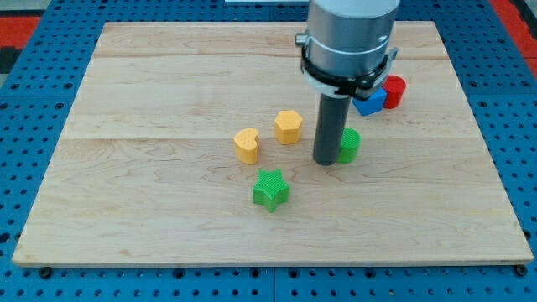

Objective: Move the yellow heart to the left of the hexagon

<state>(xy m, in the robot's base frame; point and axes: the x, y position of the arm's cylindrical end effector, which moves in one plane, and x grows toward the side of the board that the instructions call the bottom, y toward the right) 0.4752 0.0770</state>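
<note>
The yellow heart [247,144] lies near the board's middle, just left of and slightly below the yellow hexagon [288,127], with a small gap between them. My tip [327,162] rests on the board to the right of the hexagon, well right of the heart. It touches or nearly touches a green block [350,144] on its right side, whose shape the rod partly hides. No gripper is present.
A green star [270,189] sits below the heart. A blue block [369,101] and a red cylinder [393,91] stand together at the upper right, partly behind the arm. The wooden board [126,210] lies on a blue pegboard.
</note>
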